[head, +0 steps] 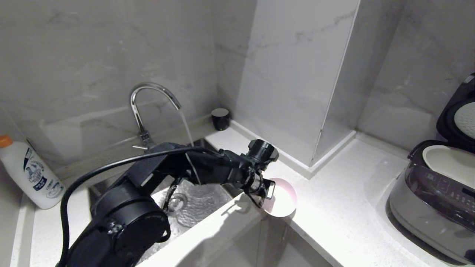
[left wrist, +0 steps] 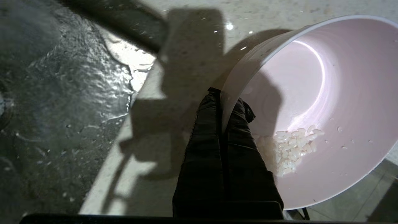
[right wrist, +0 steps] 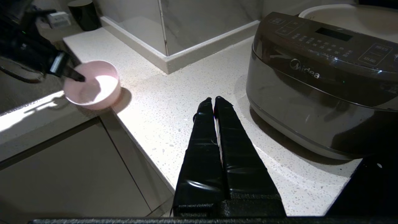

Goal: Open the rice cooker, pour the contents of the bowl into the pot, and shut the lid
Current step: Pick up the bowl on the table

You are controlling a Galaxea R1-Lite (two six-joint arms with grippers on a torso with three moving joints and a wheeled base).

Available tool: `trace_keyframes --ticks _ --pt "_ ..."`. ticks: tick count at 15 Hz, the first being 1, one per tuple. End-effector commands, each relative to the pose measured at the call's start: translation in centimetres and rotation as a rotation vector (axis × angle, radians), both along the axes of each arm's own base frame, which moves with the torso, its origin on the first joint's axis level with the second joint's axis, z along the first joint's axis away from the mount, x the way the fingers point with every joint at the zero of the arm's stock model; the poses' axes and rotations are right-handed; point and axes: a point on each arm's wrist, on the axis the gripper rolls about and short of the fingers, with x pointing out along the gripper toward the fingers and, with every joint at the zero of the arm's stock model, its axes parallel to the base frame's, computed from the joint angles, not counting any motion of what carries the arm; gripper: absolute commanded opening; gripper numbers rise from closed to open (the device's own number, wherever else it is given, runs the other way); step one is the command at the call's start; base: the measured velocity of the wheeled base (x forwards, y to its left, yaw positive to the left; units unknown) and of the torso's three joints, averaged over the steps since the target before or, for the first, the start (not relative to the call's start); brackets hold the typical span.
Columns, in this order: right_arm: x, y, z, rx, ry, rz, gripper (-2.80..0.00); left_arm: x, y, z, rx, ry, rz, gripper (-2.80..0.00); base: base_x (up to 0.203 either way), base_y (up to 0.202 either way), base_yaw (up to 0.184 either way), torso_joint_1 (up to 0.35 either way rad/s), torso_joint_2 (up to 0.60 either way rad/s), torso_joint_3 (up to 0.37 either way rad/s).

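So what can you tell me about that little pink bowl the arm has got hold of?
The bowl is small, round and pale pink, plastic by its look, with a thin whitish rim. It is tilted, near the counter's corner beside the sink. The left gripper is shut on its rim, one finger inside and one outside. A small clump of wet white rice grains lies in it, with droplets on the wall.

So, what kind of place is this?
Most likely a home kitchen: a sink with a running faucet, a pale stone countertop, and a rice cooker standing open on it.
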Motion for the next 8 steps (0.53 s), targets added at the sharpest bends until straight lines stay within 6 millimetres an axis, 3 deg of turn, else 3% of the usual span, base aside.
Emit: trace_keyframes --ticks 1,8 --pt "0.0 0.0 0.0 0.000 -0.002 0.000 -2.80 0.4 1.6 2.1 -0.013 -0.011 0.030 -2.80 0.000 0.000 0.000 0.000 0.00 0.000" --pt "0.0 0.0 0.0 0.000 -0.001 0.000 -2.80 2.4 7.6 1.1 0.007 0.086 0.127 -2.80 0.000 0.000 0.000 0.000 0.00 0.000"
